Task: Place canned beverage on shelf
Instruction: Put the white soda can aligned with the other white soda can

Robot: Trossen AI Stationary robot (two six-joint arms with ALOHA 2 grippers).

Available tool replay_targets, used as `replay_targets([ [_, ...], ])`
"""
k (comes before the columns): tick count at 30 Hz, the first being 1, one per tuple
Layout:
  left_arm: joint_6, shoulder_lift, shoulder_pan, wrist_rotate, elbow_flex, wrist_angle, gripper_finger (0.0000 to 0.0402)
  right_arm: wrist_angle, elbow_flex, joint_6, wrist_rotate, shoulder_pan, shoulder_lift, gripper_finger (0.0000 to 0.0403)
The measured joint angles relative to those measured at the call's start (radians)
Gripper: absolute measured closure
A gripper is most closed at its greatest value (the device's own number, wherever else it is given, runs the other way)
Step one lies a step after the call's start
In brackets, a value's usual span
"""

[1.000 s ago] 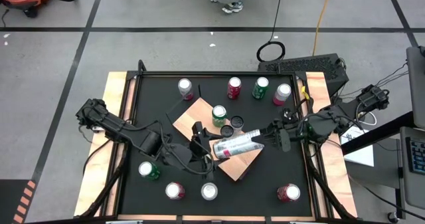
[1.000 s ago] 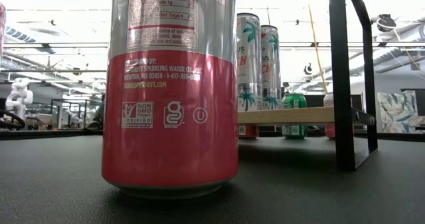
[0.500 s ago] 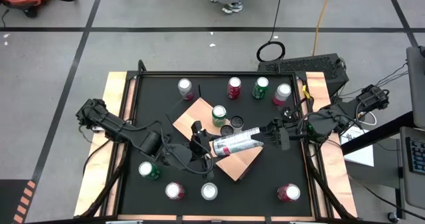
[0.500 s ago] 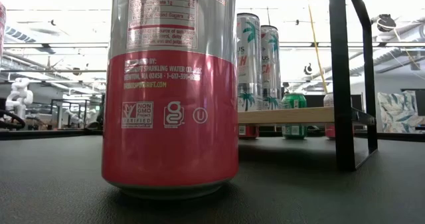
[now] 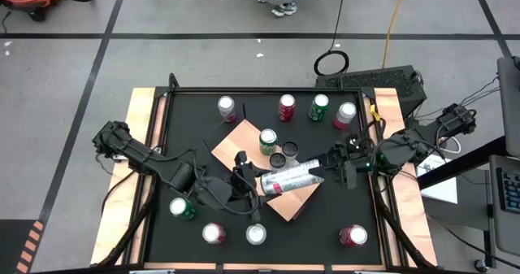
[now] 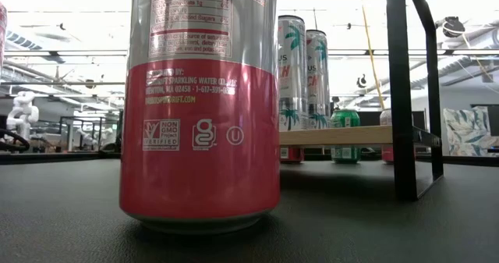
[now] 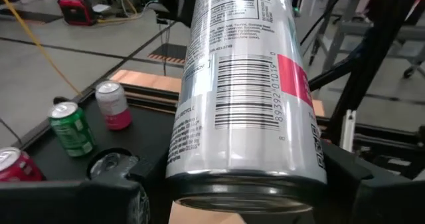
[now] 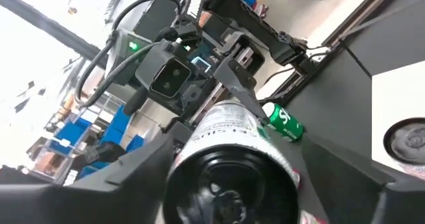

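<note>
slim can (image 5: pixel 286 177) tilted over shelf (image 5: pixel 244 136) | left gripper (image 5: pixel 246 179) clamped on base | right gripper (image 5: pixel 331 162) fingers apart at top | rigid, slick, likely dents; grip mid-body

A silver can (image 5: pixel 288 177) with a pink band and black barcode is lying over a light-tan wood-grain shelf (image 5: pixel 237 137). The table (image 5: pixel 187 119) is showing black, its side rails (image 5: pixel 138 119) pale wood. Cans around it are showing green (image 5: pixel 318 107), red (image 5: pixel 286 107) and pink (image 5: pixel 344 115). In the low view, a nearby can (image 6: pixel 199 99) is showing silver above and coral-pink below, with white and yellow print.
</note>
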Motion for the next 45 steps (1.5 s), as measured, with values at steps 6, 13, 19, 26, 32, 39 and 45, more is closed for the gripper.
replay_targets([
  [6,-0.077,-0.012,0.001,0.011,0.000,0.015,0.0152,0.051,0.000,-0.119,0.004,-0.009,-0.016,0.0034],
  [13,-0.184,-0.012,0.002,0.015,0.000,0.055,0.0152,0.118,0.000,-0.350,0.004,-0.047,-0.063,0.0028],
  [19,-0.316,-0.012,0.002,0.035,0.000,0.068,0.0152,0.124,0.000,-0.587,0.000,-0.082,-0.121,0.0028],
  [26,-0.478,-0.012,0.002,0.036,0.000,0.086,0.0152,0.053,0.000,-0.771,-0.029,-0.084,-0.214,0.0028],
  [32,-0.606,-0.012,0.003,0.040,0.000,0.118,0.0152,-0.052,0.000,-0.863,-0.060,-0.084,-0.285,0.0028],
  [39,-0.633,-0.012,0.002,0.070,0.001,0.195,0.0152,-0.085,0.000,-1.022,-0.132,-0.084,-0.323,0.0028],
  [45,-0.683,-0.011,0.003,0.124,0.001,0.226,0.0152,-0.082,0.000,-1.027,-0.187,-0.083,-0.321,0.0028],
])
